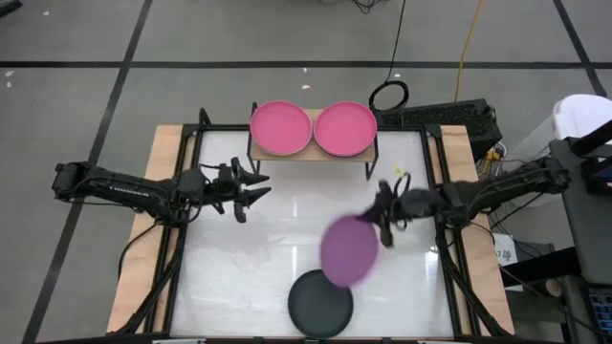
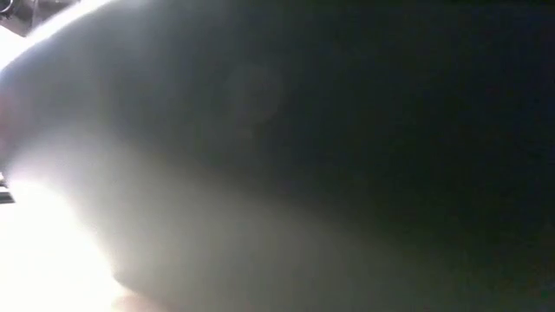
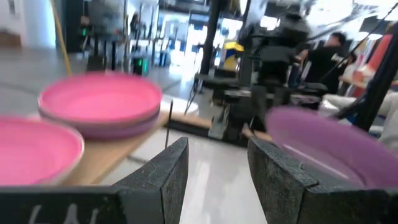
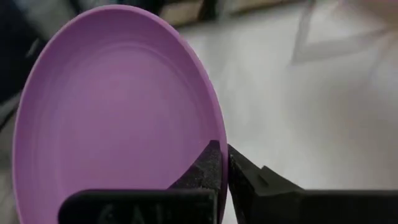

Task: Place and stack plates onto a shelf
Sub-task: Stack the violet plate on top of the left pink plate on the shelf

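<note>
Shelf (image 1: pixel 311 158) holding two magenta plates (image 1: pixel 281 128), right gripper (image 1: pixel 385 227) jaws pinching purple plate (image 1: pixel 348 250), left gripper (image 1: pixel 251 186) jaws spread.

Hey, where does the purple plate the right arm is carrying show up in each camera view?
High view: the purple plate is right of centre, above the black plate.
Low view: not recognisable; something dark blocks the camera.
Left wrist view: at the right edge.
Right wrist view: it fills the left half, its rim pinched by the right gripper.
Shared landmark: the magenta plates on the shelf.

low view blocked by dark blur, black plate (image 1: pixel 320 304) partly covered
</note>
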You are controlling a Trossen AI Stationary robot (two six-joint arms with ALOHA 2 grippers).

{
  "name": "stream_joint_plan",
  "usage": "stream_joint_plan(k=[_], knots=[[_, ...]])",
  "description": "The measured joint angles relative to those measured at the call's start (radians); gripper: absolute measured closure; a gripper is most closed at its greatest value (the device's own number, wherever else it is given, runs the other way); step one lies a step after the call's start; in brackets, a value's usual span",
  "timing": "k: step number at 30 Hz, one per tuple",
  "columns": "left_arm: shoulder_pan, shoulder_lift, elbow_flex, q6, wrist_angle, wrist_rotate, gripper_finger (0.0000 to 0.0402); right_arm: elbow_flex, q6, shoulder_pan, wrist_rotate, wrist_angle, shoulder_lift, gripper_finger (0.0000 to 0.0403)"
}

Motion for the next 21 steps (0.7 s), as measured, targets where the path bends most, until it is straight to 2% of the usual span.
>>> stream_joint_plan(k=[2, 5, 10, 13, 16, 21], knots=[[0.0, -0.014, 0.0, 0.036, 0.031, 0.012, 0.0231, 0.029, -0.059, -0.069, 0.035, 0.101, 0.006, 0.0402], [0.0, -0.051, 0.0, 0.093, 0.028, 0.016, 0.0231, 0.069, -0.122, -0.19, 0.027, 0.275, 0.034, 0.0402], [0.0, -0.136, 0.0, 0.165, -0.006, 0.017, 0.0231, 0.163, -0.182, -0.402, 0.024, 0.429, 0.141, 0.0403], [0.001, -0.174, 0.0, 0.184, -0.028, 0.011, 0.0231, 0.248, -0.168, -0.531, -0.052, 0.506, 0.25, 0.0403], [0.001, -0.187, 0.0, 0.183, -0.07, 0.01, 0.0231, 0.357, -0.124, -0.639, -0.133, 0.509, 0.382, 0.0403], [0.001, -0.187, 0.0, 0.148, -0.112, 0.01, 0.0231, 0.528, -0.012, -0.754, -0.28, 0.508, 0.6, 0.0403]])
